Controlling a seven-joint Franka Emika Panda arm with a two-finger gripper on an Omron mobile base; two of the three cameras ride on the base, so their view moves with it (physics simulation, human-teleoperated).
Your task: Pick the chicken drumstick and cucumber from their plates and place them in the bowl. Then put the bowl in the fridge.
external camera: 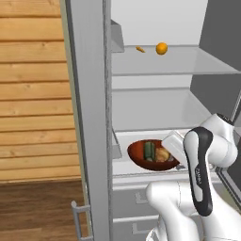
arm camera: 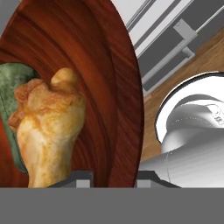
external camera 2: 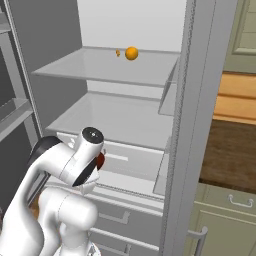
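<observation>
The reddish-brown bowl (external camera: 141,157) is inside the open fridge (external camera: 155,108), low over the white bottom shelf (external camera: 123,164). In it lie the dark green cucumber (external camera: 149,150) and the golden-brown chicken drumstick (external camera: 162,154). My gripper (external camera: 170,149) is shut on the bowl's right rim. In the hand view the rim (arm camera: 127,109) runs down between the two fingertips of the gripper (arm camera: 114,177), with the drumstick (arm camera: 48,127) against the cucumber (arm camera: 13,87). From the right base, a sliver of the bowl (external camera 2: 101,161) peeks from behind the arm. I cannot tell whether the bowl rests on the shelf. The plates are out of view.
A round orange fruit (external camera: 161,48) and a small orange scrap (external camera: 140,49) sit on the upper glass shelf (external camera: 188,63). A bare middle shelf (external camera: 155,113) lies below it. Grey fridge side panels (external camera: 89,117) (external camera 2: 190,125) flank the opening. Drawers (external camera 2: 115,220) are below.
</observation>
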